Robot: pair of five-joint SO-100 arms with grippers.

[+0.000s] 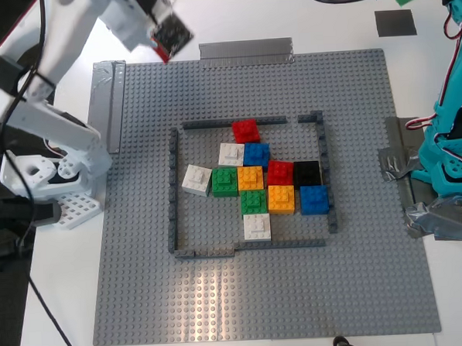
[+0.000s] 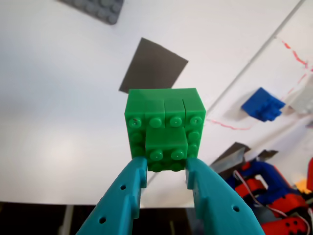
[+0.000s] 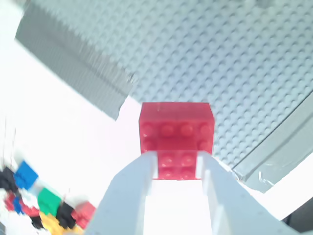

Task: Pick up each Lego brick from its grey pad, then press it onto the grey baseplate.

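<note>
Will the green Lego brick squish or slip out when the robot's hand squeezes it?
Probably no squishing: the green Lego brick looks like hard plastic with crisp edges. It could slip, since its sides look smooth and shiny and my first hand pinches only a small raised block on it. It seems light, hanging there without sagging.

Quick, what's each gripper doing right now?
My first gripper: closed on the green brick.
My second gripper: closed on the red brick.

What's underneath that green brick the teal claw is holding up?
Below the green brick in my first gripper lies white tabletop and a dark grey pad. The brick hides part of the table, so anything directly beneath is unseen.
</note>
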